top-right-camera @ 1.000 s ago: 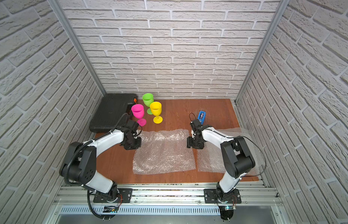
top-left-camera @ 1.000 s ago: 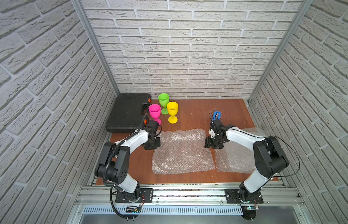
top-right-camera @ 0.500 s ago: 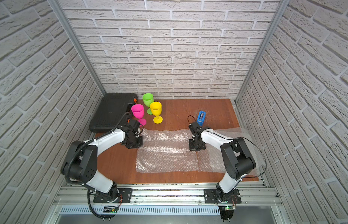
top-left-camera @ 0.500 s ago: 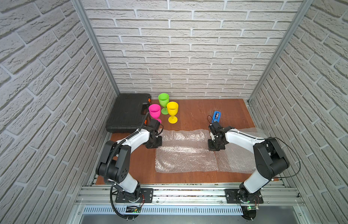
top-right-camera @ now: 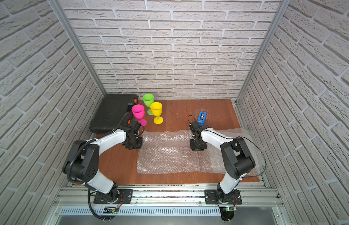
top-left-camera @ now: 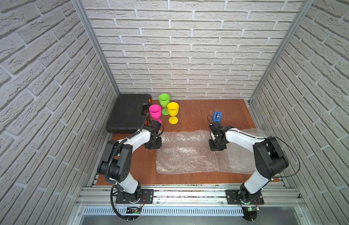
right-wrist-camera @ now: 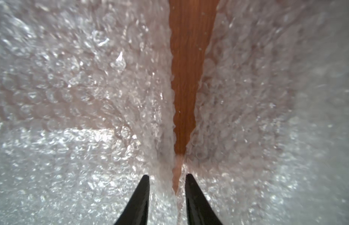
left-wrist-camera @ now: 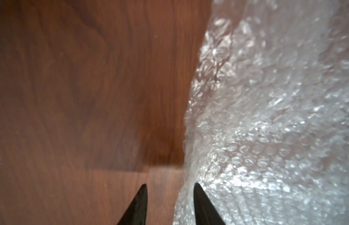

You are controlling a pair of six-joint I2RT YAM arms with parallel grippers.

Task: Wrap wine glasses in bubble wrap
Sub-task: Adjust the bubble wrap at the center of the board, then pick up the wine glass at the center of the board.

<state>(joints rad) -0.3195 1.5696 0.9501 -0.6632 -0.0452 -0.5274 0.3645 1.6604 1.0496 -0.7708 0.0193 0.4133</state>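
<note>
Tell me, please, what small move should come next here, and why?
Probably lift the left gripper toward the pink goblet: it and the right gripper are open, the bubble wrap sheet lies spread flat, and that goblet stands nearest, unwrapped.

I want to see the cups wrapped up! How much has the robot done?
Done: one bubble wrap sheet lies spread flat. In hand: left gripper and right gripper hang open over its side edges, holding nothing. To do: the pink goblet, green goblet and yellow goblet stand bare at the back.
</note>
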